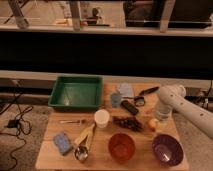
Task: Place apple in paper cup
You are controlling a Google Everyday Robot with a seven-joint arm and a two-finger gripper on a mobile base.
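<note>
The apple (151, 123) is a small yellow-orange fruit lying on the wooden table (50, 150), at its right side, just right of the dark bunch of grapes (127, 122). The white paper cup (101, 118) stands upright near the table's middle, left of the grapes. My white arm (172, 96) comes in from the right and bends downward. The gripper (160, 117) hangs right beside and slightly above the apple, on its right. The apple is about two hand widths right of the cup.
A green tray (75, 93) stands at the back left. An orange-red bowl (122, 146) and a purple bowl (167, 149) sit at the front. A blue sponge (63, 142), a metal measuring cup (81, 152) and dark tools (131, 106) also lie on the table.
</note>
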